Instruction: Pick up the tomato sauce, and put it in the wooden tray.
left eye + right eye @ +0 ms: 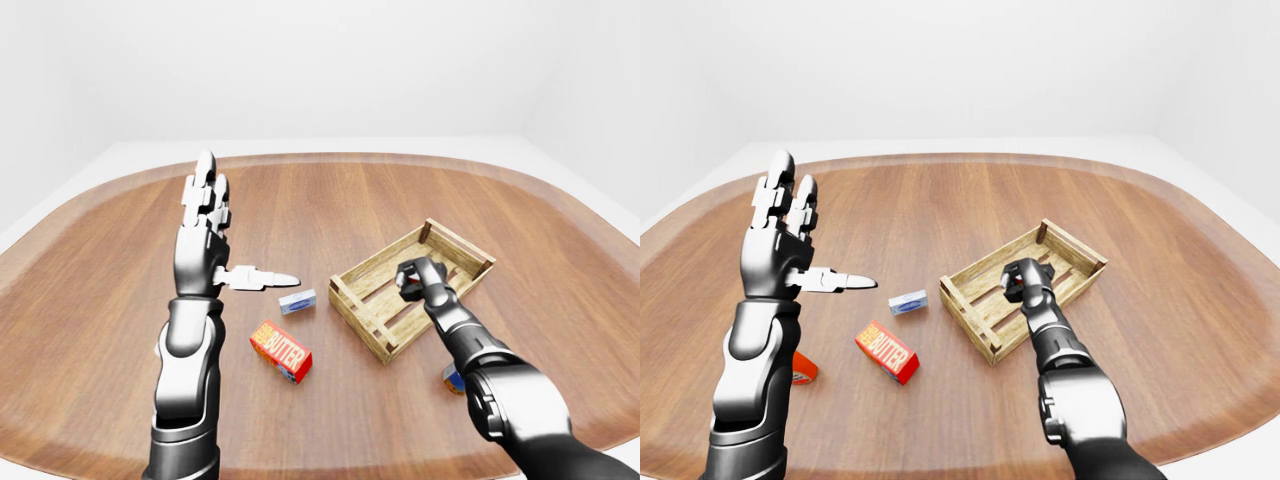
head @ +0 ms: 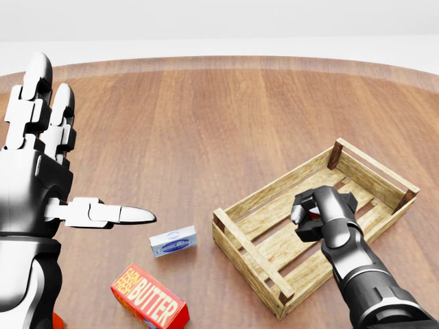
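R hand [image 2: 317,214] clenched on tomato sauce [image 2: 312,214] | inside wooden tray [image 2: 241,206] | L hand [image 2: 34,171] fingers splayed, empty

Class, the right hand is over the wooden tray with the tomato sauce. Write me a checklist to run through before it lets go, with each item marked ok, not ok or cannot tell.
1. Right hand closed round the tomato sauce: ok; red shows between its fingers.
2. Hand inside the outline of the wooden tray: ok in head view.
3. Sauce resting on the tray's slats: cannot tell; the hand hides its underside.
4. Tray floor below the hand free of other things: ok where visible.
5. Left hand out of the way: ok; open and raised at the view's left.
6. Butter box and small white box outside the tray: ok.
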Controlling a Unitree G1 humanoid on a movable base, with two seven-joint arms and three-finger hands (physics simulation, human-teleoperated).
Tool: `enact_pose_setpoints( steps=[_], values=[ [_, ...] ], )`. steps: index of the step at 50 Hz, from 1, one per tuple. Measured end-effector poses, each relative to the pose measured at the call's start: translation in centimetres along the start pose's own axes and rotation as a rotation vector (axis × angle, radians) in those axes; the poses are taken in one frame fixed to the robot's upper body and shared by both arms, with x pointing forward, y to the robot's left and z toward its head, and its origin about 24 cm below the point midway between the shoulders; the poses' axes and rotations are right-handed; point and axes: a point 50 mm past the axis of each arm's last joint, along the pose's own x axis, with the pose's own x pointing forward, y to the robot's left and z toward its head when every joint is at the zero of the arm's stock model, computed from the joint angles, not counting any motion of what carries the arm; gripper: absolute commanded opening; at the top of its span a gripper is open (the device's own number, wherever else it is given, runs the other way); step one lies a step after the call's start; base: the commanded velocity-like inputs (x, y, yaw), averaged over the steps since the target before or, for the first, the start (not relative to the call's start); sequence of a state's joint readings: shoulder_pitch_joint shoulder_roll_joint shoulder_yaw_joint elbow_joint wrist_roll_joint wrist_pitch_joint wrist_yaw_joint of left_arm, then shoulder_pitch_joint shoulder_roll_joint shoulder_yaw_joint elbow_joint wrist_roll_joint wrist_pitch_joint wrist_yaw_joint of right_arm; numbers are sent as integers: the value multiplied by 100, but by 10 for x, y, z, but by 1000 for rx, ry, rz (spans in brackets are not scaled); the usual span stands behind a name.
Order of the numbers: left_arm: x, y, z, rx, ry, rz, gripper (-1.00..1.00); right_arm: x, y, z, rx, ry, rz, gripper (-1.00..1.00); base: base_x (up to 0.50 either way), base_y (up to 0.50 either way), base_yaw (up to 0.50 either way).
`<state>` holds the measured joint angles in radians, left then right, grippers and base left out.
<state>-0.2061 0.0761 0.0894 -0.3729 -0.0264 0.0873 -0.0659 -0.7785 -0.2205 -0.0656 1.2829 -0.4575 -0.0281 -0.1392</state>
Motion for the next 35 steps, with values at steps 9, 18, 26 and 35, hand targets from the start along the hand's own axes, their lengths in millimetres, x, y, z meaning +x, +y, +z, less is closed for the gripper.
enact_pose_setpoints(
  steps=[9, 18, 26, 35],
  values=[
    [0, 0, -1, -1, 2, -1, 100, -1, 2, -8, 12, 34, -5, -100, 0, 0, 0],
    [0, 0, 0, -2, 1, -1, 100, -2, 4, -14, 20, 58, -7, -100, 0, 0, 0],
    [0, 0, 0, -3, -2, -1, 100, -3, 5, -19, 21, 72, -11, -100, 0, 0, 0],
    [0, 0, 1, -2, -5, -1, 100, -5, 8, -23, 21, 81, -10, -100, 0, 0, 0]
  ],
)
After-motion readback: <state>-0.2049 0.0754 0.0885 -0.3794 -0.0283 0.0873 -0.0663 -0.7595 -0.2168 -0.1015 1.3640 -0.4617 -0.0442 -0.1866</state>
